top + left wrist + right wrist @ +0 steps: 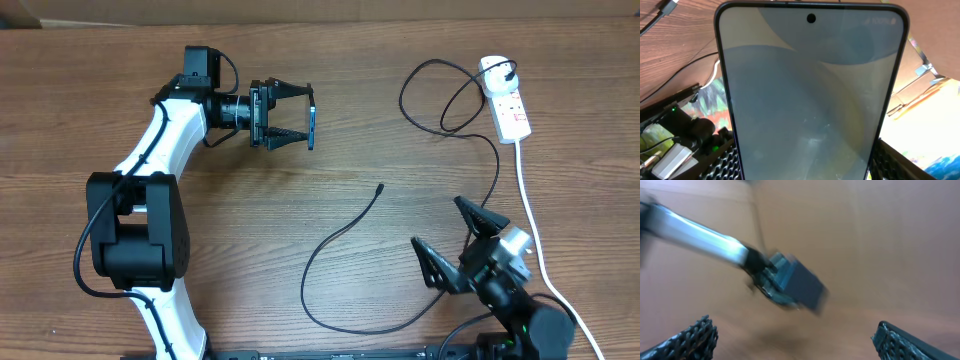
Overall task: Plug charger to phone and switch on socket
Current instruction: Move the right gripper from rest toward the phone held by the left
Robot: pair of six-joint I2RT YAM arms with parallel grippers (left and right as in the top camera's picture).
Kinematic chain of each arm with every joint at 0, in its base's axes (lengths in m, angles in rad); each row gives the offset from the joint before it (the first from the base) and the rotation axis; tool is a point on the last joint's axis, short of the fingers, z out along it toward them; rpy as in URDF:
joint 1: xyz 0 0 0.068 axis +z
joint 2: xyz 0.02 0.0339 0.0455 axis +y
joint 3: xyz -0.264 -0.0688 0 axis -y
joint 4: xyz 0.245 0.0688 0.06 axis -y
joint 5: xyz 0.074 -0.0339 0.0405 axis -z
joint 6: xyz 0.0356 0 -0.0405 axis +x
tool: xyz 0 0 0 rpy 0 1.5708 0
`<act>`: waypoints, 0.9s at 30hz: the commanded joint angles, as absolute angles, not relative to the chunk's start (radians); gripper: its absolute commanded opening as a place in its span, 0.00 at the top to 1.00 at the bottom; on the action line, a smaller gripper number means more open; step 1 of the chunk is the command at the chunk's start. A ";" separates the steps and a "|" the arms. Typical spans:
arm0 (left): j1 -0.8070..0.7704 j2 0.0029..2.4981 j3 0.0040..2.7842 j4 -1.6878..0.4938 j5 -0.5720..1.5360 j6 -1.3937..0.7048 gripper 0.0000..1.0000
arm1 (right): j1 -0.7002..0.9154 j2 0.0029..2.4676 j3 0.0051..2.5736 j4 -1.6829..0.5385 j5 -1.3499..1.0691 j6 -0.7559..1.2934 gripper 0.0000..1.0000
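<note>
My left gripper (300, 117) is shut on the phone (312, 118) and holds it on edge above the table at upper centre-left. In the left wrist view the phone's (810, 95) pale grey-blue screen fills the frame between the fingers (722, 157). The charger (330, 240) lies as a long black cable. Its connector tip (380, 187) rests free at mid-table, and its plug (510, 72) sits in the white socket (507, 105) at the far right. My right gripper (437, 221) hovers open and empty at lower right, close to the cable. The right wrist view is blurred, with wide-apart fingers (692, 340).
The socket's thick white lead (535, 230) runs down the right side past my right arm. The black cable loops beside the socket (440, 95) and curves along the front of the table (370, 330). Bare wooden table (420, 40) lies between the arms.
</note>
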State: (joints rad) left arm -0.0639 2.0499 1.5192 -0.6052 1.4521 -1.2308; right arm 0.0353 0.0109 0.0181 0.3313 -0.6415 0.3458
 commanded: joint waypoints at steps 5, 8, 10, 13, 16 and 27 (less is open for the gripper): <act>-0.065 2.053 1.548 -0.601 1.512 -1.227 0.48 | 0.042 0.028 0.198 0.371 -0.603 0.498 0.00; -0.065 2.053 1.548 -0.601 1.512 -1.231 0.48 | 0.042 0.111 0.385 0.159 -0.597 0.348 0.00; -0.065 2.053 1.548 -0.601 1.512 -1.235 0.47 | 0.042 0.216 0.548 -0.058 -0.555 0.292 0.00; -0.065 2.053 1.548 -0.601 1.512 -1.238 0.46 | 0.042 0.407 0.782 -0.350 -0.517 0.273 0.00; -0.065 2.053 1.548 -0.601 1.512 -1.238 0.47 | 0.044 0.608 0.996 -0.583 -0.567 0.252 0.00; -0.066 2.053 1.548 -0.601 1.511 -1.238 0.47 | 0.118 1.017 1.190 -0.629 -0.950 0.336 0.00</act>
